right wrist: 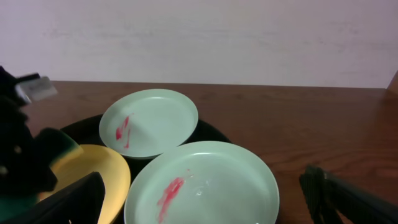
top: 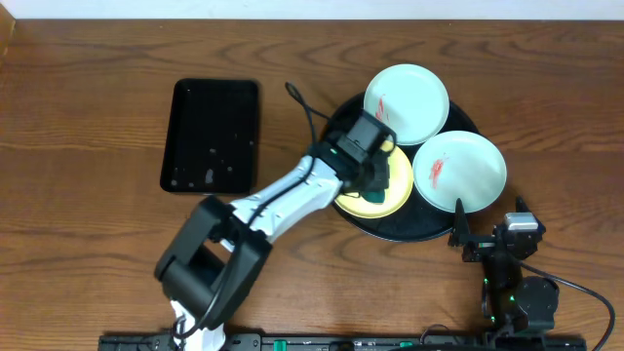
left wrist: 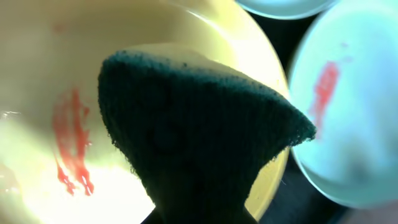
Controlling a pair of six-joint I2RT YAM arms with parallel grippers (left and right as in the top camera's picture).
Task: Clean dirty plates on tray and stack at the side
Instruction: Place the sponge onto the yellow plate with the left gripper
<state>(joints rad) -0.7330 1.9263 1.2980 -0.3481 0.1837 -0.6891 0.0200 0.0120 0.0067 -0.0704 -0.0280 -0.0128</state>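
1. Likeliest slip: the left claw (top: 378, 174) is clamped on a sponge (left wrist: 199, 137), and nothing braces the yellow plate (top: 382, 207) beneath it. A hard wipe could push that light plate across the glossy tray (top: 409, 230).
2. Knock-on risk: the near mint plate (top: 460, 171) sits just beside the yellow one, so a sliding plate or a wide stroke could bump it. It already overhangs the tray rim.
3. Missed dirt: in the left wrist view the red smear (left wrist: 71, 143) lies to the left of the sponge, not under it. A short stroke could leave it there or only spread it.
4. Grip risk: the sponge is soft, so dragging it could twist it in the pinch.
5. Relative to the left claw, the yellow plate is directly below. Whether the sponge touches it, I cannot tell. The near mint plate is to its right, and the far mint plate (top: 407, 100) lies beyond it.
6. The right claw (top: 485, 226) has its fingers wide apart and holds nothing. The near mint plate lies just ahead of it, and the far one is further ahead.
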